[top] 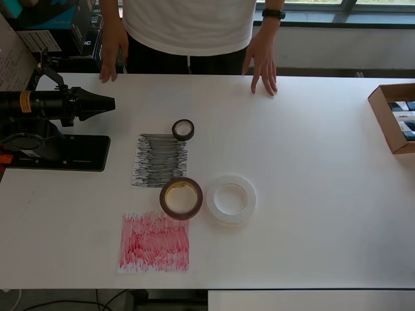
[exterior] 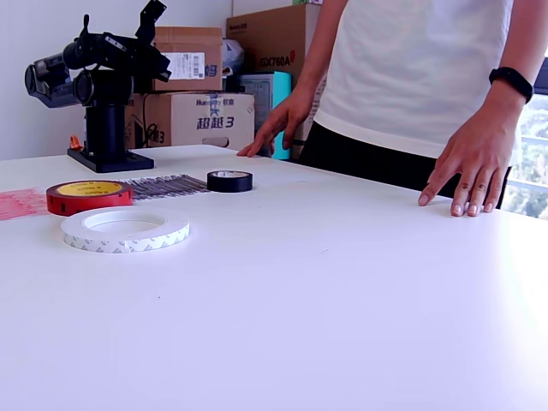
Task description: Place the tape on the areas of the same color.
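Note:
The small black tape roll [top: 183, 129] [exterior: 229, 181] lies at the far right corner of the black scribbled patch [top: 159, 160] [exterior: 167, 185]. The reddish-brown roll [top: 181, 197] [exterior: 89, 196] lies between the black patch and the red scribbled patch [top: 155, 242] [exterior: 21, 204], overlapping their edges. The large white translucent roll [top: 231, 199] [exterior: 125, 229] lies just to its right in the overhead view. No white patch stands out from the white table. My gripper [top: 107, 102] is folded back at the overhead view's left, jaws together and empty, far from the rolls.
The arm's black base plate [top: 58, 153] sits at the table's left edge in the overhead view. A person stands at the far side with both hands [top: 262, 68] [top: 109, 65] on the table. An open cardboard box [top: 391, 116] sits at the right edge.

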Robot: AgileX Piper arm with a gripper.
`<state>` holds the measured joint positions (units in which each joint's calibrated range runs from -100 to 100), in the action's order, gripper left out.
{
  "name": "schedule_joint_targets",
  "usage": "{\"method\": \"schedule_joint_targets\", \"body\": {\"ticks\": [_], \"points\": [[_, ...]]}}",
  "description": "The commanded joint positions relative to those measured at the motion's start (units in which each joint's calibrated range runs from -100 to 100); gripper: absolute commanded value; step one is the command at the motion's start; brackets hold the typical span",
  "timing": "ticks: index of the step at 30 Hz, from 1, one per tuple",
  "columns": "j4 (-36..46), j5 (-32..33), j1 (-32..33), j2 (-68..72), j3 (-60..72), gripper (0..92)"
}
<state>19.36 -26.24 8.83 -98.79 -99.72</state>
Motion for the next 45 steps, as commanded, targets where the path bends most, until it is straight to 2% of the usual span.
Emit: {"method": "schedule_joint_targets", "body": {"ticks": [1,17,21,24,27,31,36,41,45], "points": [[-0.65,-0.11,0.18,-0.37,0.36,0.2],[-0.56,-0.03,0.03,0.57,0.9,0.2],[-0.56,-0.03,0.34,8.33,6.72,0.2],[-0.05,0.22,0.58,19.09,14.17,0.2],[6.57,0.22,0.58,31.81,25.35,0.2],[21.84,0.95,0.66,49.77,44.79,0.2],[38.47,12.58,0.34,69.88,70.42,0.2],[47.81,19.45,0.5,87.0,86.23,0.2],[51.54,22.16,0.11,96.26,90.68,0.2]]}}
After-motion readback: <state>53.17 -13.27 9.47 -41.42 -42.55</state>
